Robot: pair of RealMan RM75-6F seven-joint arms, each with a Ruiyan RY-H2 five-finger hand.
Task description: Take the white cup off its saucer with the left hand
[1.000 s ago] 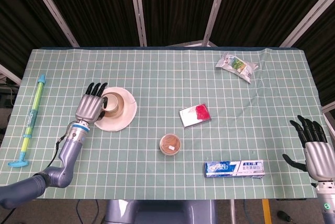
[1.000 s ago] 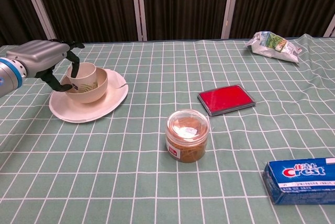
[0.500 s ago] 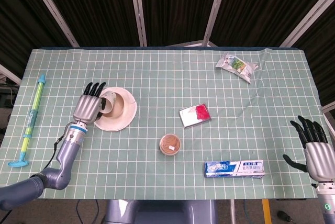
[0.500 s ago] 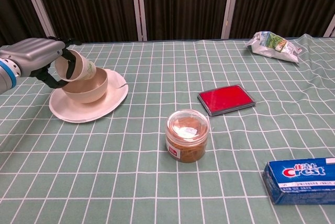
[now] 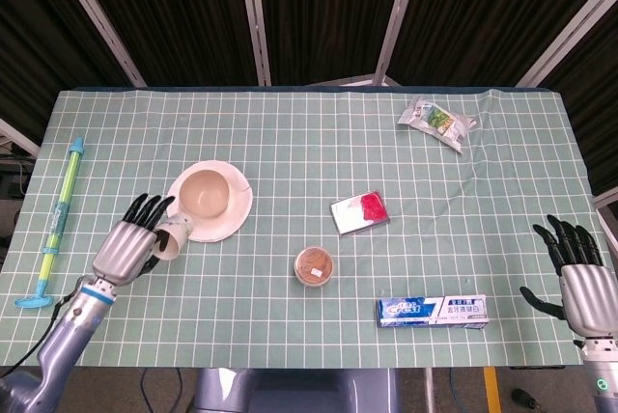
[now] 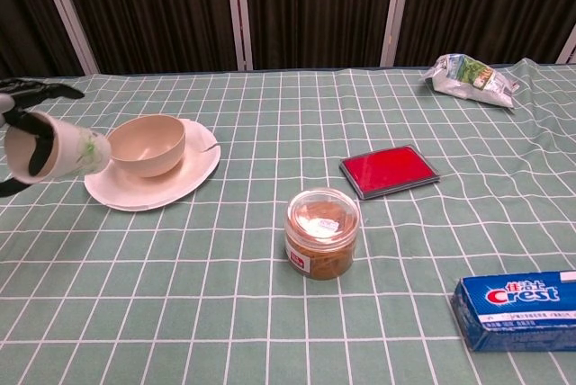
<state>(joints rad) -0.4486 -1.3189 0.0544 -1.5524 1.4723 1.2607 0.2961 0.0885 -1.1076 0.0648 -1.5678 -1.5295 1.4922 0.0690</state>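
Observation:
The white cup (image 5: 175, 236) lies tilted on its side in my left hand (image 5: 128, 245), which grips it near the table's front left, just off the saucer's near-left rim. In the chest view the cup (image 6: 70, 153) hangs above the cloth with dark fingers (image 6: 33, 153) wrapped around it at the frame's left edge. The white saucer (image 5: 237, 212) still carries a beige bowl (image 5: 205, 191); both show in the chest view too, the saucer (image 6: 171, 192) under the bowl (image 6: 148, 143). My right hand (image 5: 583, 280) hovers empty at the front right corner, fingers spread.
A green and blue stick (image 5: 60, 211) lies along the left edge. A lidded jar (image 5: 315, 266), a red pad (image 5: 359, 211) and a Crest toothpaste box (image 5: 431, 311) sit mid-table and front right. A snack bag (image 5: 436, 121) lies at the back right.
My left hand lifted the cup out of the bowl, tipped it over and carried it to the near left, away from the saucer. The right hand barely moved.

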